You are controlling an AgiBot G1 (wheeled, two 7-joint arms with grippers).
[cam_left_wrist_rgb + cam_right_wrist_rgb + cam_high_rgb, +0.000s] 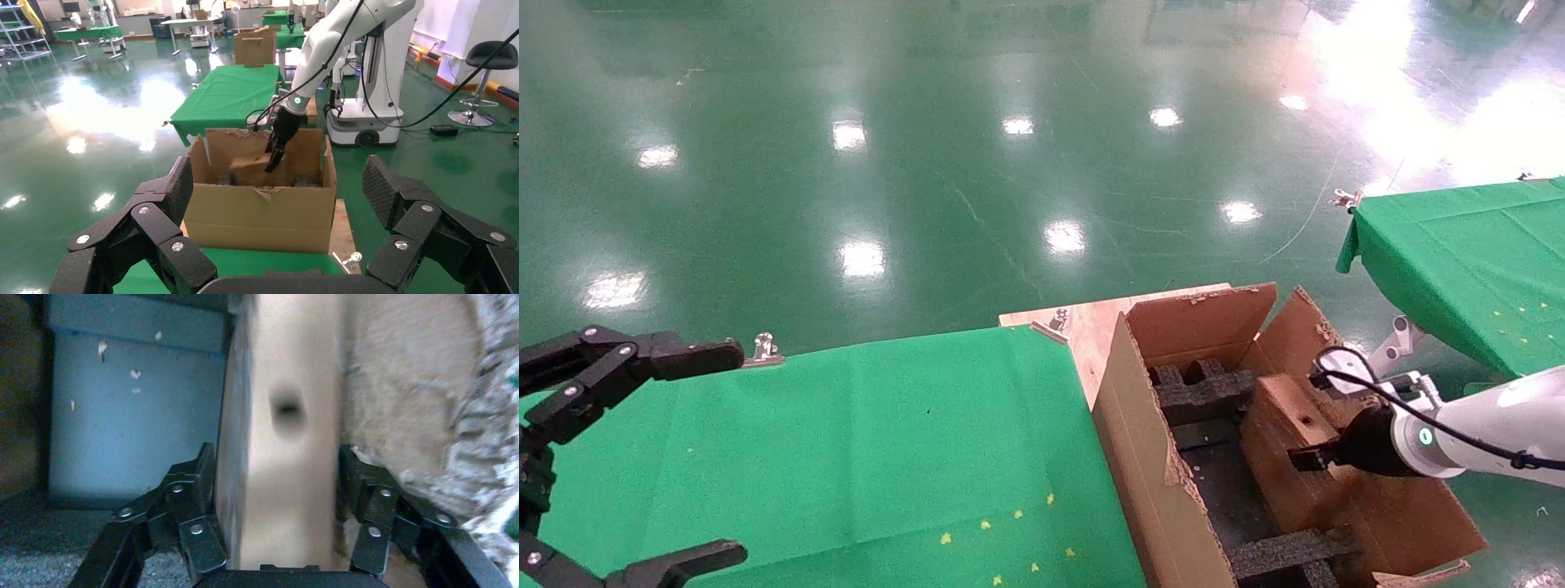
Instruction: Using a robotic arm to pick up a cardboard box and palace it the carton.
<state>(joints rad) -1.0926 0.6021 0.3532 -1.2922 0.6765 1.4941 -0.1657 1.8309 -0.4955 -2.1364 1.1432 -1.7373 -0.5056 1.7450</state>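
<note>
Left gripper [278, 245] wide; right gripper [276, 505] opening

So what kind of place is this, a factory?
Probably a robot test hall or workshop. The floor is shiny green, tables with green cloths stand in rows, and a white robot arm reaches into a carton.

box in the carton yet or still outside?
In. The cardboard box sits between the carton walls beside the black foam, right hand opening at its sides. Left hand open over the green table.
</note>
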